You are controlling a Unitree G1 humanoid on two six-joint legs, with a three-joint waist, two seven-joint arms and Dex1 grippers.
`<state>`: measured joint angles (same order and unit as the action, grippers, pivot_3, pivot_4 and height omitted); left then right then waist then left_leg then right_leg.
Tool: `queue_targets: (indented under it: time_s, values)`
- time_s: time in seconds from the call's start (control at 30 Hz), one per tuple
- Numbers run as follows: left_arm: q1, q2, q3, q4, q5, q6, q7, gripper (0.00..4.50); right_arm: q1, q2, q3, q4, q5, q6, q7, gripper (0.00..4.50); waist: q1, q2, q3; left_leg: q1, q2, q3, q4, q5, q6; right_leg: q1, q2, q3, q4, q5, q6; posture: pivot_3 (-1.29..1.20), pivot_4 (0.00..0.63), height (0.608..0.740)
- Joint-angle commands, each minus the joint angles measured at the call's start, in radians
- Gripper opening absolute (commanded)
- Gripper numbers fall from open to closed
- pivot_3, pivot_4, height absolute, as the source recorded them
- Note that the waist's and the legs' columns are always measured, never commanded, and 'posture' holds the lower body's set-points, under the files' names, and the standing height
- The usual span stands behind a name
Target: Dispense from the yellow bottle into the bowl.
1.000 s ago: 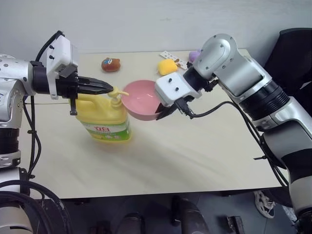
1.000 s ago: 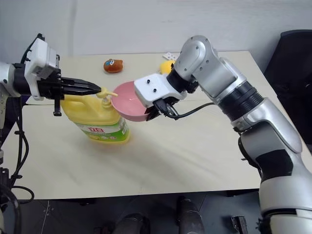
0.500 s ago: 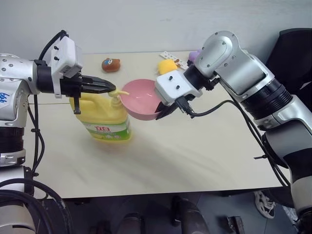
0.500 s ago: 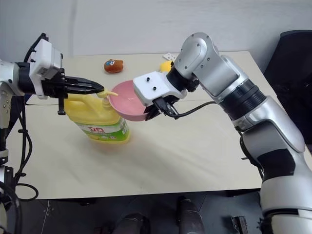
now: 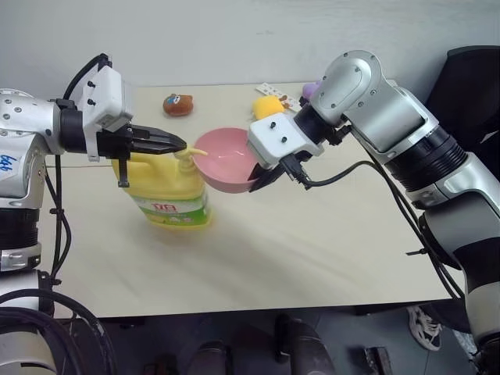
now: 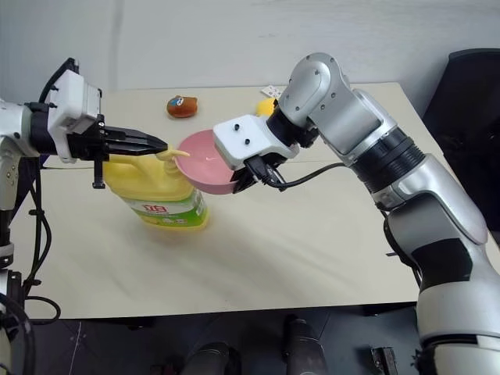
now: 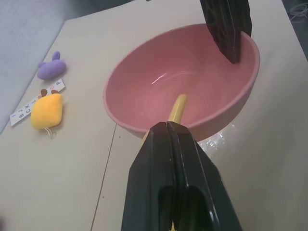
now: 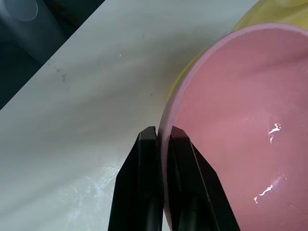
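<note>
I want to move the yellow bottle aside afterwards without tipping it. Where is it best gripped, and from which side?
Probably by the built-in handle of the yellow bottle, coming from the robot's left. The bottle stands upright, and its handle side faces away from the bowl, which the right gripper holds by the rim on the side away from the pump spout. The shut left gripper sits over the pump, so the top is occupied.

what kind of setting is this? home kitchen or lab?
Probably a lab or test room, not a kitchen: a bare beige table against a plain grey wall, with staged props, small plush toys and a letter strip, beside the yellow bottle and pink bowl.
</note>
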<state>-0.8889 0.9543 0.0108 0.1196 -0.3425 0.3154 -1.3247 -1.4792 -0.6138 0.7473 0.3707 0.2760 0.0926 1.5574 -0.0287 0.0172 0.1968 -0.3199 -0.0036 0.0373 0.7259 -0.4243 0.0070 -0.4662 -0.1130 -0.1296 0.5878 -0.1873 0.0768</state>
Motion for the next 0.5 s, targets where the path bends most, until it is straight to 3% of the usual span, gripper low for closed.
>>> queue_targets:
  time_s: [0.03, 0.5]
  values:
    - [0.054, 0.008, -0.094, 0.029, 0.088, -0.017, -0.034, 0.03, -0.037, -0.004, -0.014, -0.023, 0.021, 0.007, 0.057, 0.0, 0.0, 0.0, 0.0, 0.0, 0.0, 0.0, 0.0, 0.0, 0.0, 0.0, 0.0, 0.0, 0.0, 0.0, 0.0, 0.0, 0.15, 0.74]
    - [0.043, -0.027, -0.203, 0.151, 0.219, -0.173, -0.079, 0.03, -0.036, 0.009, -0.016, -0.026, 0.016, 0.011, 0.057, 0.0, 0.0, 0.0, -0.005, 0.005, 0.0, 0.0, 0.0, 0.0, 0.001, 0.003, 0.0, 0.005, 0.003, 0.002, -0.002, 0.0, 0.15, 0.74]
